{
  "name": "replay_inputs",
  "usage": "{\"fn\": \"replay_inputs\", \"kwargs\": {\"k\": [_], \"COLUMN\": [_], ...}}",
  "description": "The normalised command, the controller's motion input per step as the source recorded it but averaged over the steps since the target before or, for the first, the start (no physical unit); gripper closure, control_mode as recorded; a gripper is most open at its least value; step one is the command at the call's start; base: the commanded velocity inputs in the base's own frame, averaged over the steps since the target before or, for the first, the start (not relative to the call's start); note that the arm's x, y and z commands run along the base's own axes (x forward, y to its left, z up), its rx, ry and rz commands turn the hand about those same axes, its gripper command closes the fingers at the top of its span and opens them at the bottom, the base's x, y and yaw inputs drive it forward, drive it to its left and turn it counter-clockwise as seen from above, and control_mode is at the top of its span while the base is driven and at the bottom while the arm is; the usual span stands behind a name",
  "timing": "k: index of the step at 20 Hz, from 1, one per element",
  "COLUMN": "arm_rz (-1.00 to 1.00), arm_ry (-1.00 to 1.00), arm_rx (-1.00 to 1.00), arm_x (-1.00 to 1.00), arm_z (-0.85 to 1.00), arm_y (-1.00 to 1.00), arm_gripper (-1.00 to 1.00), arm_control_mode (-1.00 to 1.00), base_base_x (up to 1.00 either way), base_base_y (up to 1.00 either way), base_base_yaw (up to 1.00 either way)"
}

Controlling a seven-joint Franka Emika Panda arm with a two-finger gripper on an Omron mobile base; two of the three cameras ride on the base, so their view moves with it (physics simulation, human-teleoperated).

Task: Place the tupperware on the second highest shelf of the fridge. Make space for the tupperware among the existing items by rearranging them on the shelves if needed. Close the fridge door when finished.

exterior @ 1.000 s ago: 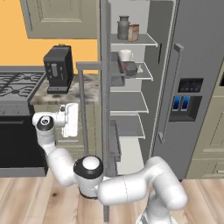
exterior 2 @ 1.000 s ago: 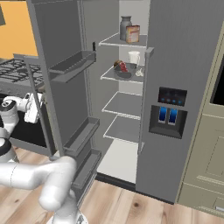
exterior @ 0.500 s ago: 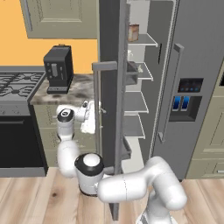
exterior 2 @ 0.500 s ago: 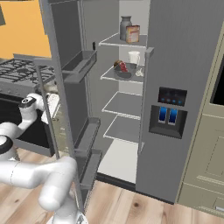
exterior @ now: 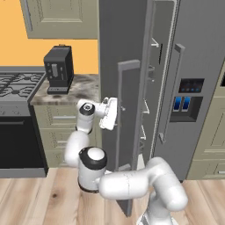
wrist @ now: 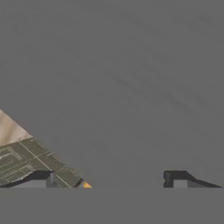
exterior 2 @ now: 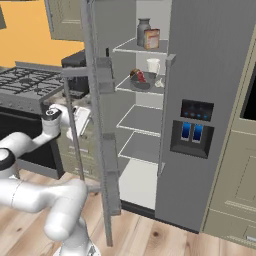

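The right base view looked past the fridge door into the fridge: the tupperware lay on the second highest shelf, with the white mug just behind it on that shelf. On the shelf above the tupperware stood the metal jug and the orange-brown carton, touching or nearly so. The left base view gave none of this; there the door's plain outer face and its long bar handle covered the compartment, leaving only thin shelf edges in the gap beside the dispenser panel.

The claw sat against the outer face of the fridge door, beside the bar handle. In the hand view its two dark fingertips stood far apart with nothing between them, so it was spread wide and held nothing, and grey door surface filled most of the view, with cabinet drawers showing behind the left fingertip. Whether the fingertips actually touched the door could not be made out. In the right base view the claw was partly hidden behind the handle bar.

Compared with half a second before, the fridge door had swung further towards closed, hiding more of the shelves in the left base view, and the claw had followed it inward. The tupperware, mug, jug and carton had not shifted.

A black coffee machine stood on the tabletop left of the fridge door.
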Motion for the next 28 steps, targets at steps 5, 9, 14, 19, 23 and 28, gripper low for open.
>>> {"fn": "replay_inputs", "kwargs": {"k": [5,9,14,19,23,28], "arm_rz": [0.04,0.15,0.21,0.26,0.28,0.31], "arm_ry": [-0.17,-0.25,-0.27,-0.24,-0.21,-0.20], "arm_rx": [0.11,0.12,0.12,0.11,0.10,0.08], "arm_x": [0.22,0.38,0.45,0.63,0.72,0.71], "arm_z": [0.00,0.00,0.00,0.00,0.00,0.00], "arm_y": [-1.00,-1.00,-0.87,-0.57,-0.38,-0.28], "arm_gripper": [-1.00,-1.00,-1.00,-1.00,-1.00,-1.00], "arm_control_mode": [-1.00,-1.00,-1.00,-1.00,-1.00,-1.00], "base_base_x": [0.00,0.00,0.00,0.00,0.00,0.00], "base_base_y": [0.00,0.00,0.00,0.00,0.00,0.00], "base_base_yaw": [0.00,0.00,0.00,0.00,0.00,0.00]}}
